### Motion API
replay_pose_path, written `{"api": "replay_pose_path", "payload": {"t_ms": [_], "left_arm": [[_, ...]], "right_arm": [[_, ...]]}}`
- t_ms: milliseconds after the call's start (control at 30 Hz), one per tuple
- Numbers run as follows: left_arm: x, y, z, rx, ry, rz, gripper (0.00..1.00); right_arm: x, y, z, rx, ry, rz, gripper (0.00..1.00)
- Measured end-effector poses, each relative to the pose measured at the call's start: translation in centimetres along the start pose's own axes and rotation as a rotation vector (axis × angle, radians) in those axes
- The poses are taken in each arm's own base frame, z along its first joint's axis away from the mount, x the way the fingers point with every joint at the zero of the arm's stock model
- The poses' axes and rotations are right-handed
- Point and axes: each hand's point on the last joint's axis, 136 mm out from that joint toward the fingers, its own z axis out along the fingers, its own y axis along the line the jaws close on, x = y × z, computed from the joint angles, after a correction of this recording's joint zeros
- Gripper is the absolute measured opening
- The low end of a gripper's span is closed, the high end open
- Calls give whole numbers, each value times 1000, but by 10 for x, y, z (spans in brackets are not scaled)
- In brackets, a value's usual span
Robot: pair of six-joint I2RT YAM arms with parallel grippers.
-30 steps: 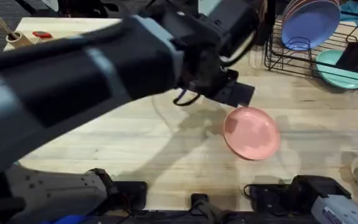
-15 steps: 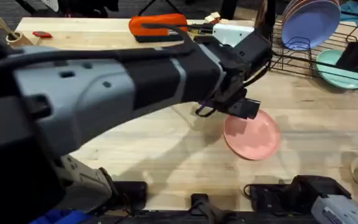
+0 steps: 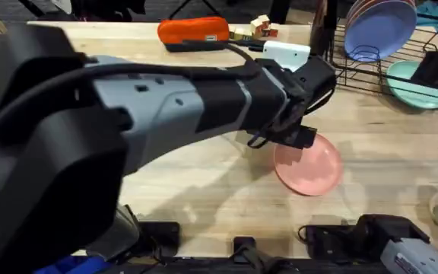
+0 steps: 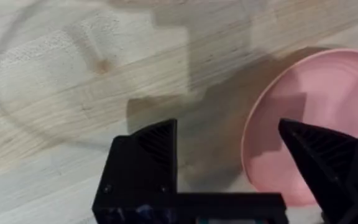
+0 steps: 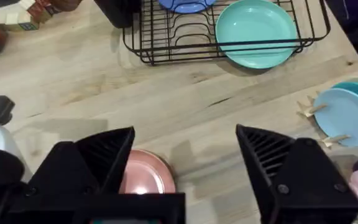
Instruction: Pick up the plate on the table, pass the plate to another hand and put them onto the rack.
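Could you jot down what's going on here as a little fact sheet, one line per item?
Pink plate: flat on the table, not lifted
Left gripper: open, straddling the plate's rim
Right gripper: open, holding nothing
Rack: far right, a blue-lavender plate upright in it
Teal plate: leaning at the rack's front edge
Handover: not yet begun

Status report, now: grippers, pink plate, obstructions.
Left gripper open, straddling the plate's near rim. Right gripper open, holding nothing. Plate flat on the table. Nothing blocking.
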Motion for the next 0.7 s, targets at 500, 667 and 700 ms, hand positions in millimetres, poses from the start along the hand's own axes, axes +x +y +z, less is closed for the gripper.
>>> {"api": "replay_pose_path", "payload": {"t_ms": [500, 667, 700], "left_arm": [[9, 1, 25, -78, 20, 32, 994], [8, -1, 26, -66, 17, 28, 598], [9, -3, 26, -61, 19, 26, 510]], "right_arm": [[0, 0, 0, 0, 0, 0, 994], [0, 0, 0, 0, 0, 0, 994], [0, 0, 0, 0, 0, 0, 994]]}}
